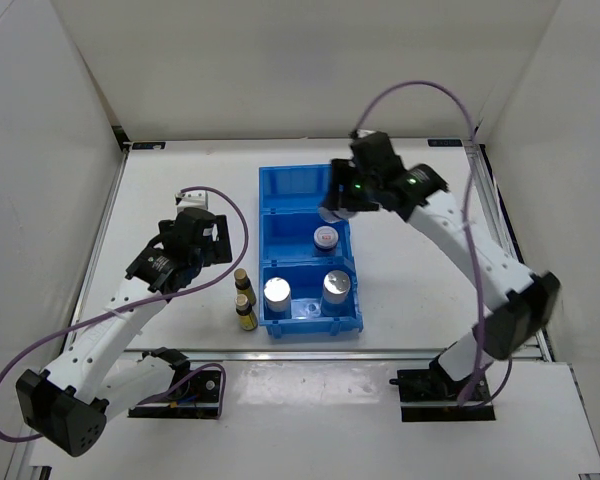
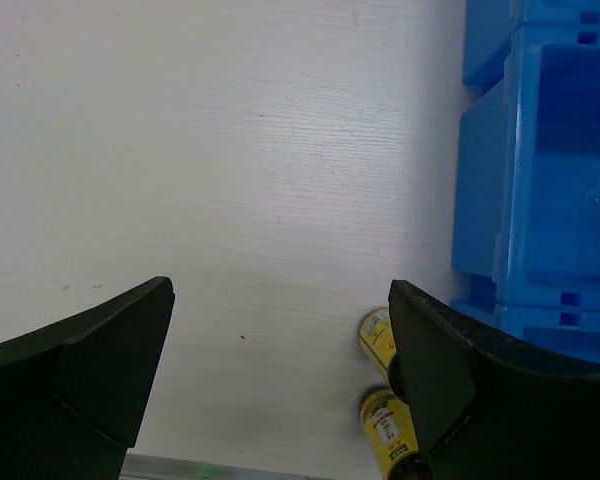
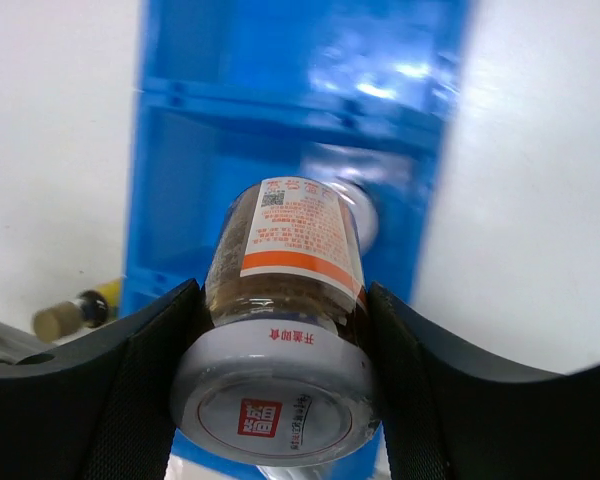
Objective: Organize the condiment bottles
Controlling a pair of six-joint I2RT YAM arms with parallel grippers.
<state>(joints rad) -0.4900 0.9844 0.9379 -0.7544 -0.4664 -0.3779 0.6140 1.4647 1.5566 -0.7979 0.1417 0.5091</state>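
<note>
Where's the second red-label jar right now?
The second red-label jar is clamped in the right gripper, hanging over the blue bin's right side; in the top view it is just beyond the first jar in the middle compartment.

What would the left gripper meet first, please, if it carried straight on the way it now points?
Probably the bare white table: nothing lies ahead between the open fingers of the left gripper. The blue bin and two amber bottles sit off to its right, though depth is unclear.
</note>
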